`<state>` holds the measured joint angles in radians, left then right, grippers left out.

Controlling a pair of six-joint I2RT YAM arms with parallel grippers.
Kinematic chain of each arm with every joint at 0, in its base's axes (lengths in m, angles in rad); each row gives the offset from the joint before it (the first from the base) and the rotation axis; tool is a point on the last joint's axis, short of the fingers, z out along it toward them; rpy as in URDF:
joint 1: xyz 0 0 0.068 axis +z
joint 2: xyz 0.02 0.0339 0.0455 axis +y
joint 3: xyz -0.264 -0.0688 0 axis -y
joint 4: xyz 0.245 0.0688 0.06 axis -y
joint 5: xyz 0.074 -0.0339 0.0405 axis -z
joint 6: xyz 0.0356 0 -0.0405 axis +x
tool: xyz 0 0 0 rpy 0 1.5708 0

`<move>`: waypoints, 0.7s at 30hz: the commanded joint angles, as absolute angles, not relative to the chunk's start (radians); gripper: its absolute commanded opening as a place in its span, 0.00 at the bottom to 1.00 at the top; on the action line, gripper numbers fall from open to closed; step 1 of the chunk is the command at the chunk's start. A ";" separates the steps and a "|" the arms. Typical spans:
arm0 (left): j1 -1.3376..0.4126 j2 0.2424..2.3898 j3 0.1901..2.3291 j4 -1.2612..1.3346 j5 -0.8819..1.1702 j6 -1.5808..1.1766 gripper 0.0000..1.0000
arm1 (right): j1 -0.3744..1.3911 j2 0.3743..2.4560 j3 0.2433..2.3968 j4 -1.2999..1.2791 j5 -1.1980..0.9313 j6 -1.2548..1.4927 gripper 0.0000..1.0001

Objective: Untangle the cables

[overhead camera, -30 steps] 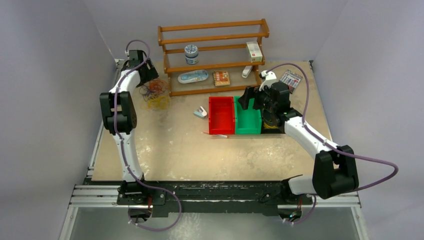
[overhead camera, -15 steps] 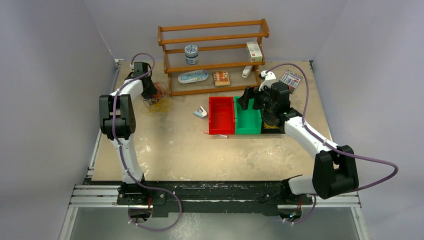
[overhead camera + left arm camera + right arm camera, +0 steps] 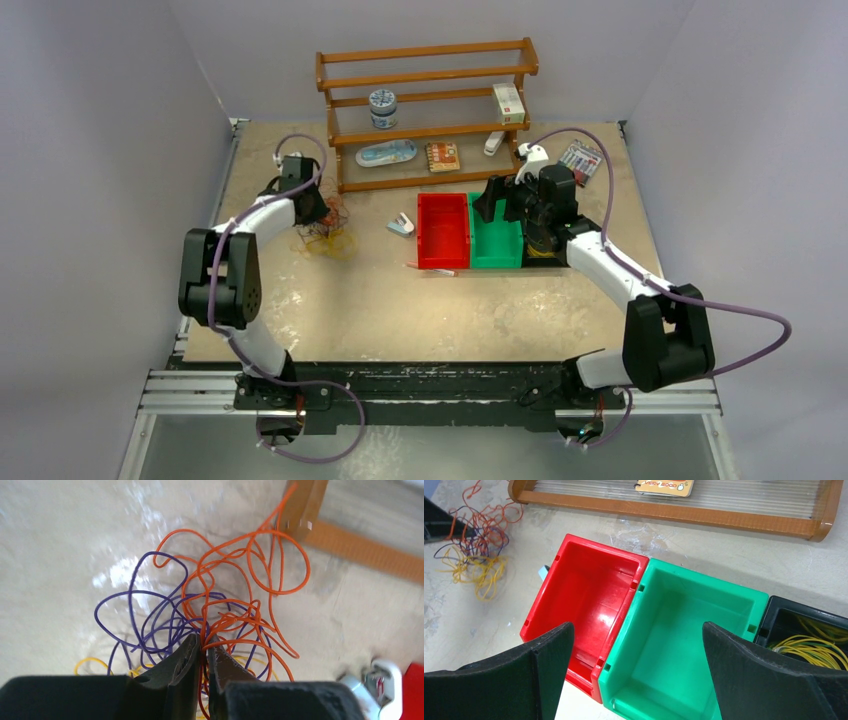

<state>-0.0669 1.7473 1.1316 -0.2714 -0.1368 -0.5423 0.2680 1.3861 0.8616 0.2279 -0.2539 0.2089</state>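
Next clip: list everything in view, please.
cables: one tangle, orange, purple and yellow, on table left of shelf
red bin: one, mid-table
green bin: one, against red bin's right
black bin: one, right of green, holding yellow cables
shelf: one, wooden, at back, carrying tin, box, blue pack, card
white-blue object: one, left of red bin
flat pack: one, multicoloured, right of shelf
left gripper: shut on cables
right gripper: open, above bins

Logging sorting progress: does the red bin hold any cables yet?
No, the red bin is bare inside, while yellow cables lie in the black bin.
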 commanded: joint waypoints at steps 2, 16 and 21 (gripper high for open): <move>-0.106 1.647 0.995 -0.200 -0.180 -0.590 0.09 | 0.268 1.382 0.904 0.239 -0.274 0.204 0.99; -0.227 1.426 0.753 -0.184 -0.122 -0.688 0.07 | 0.272 1.391 0.922 0.221 -0.274 0.206 0.99; -0.312 1.350 0.702 -0.204 -0.144 -0.721 0.07 | 0.274 1.397 0.929 0.214 -0.268 0.208 0.99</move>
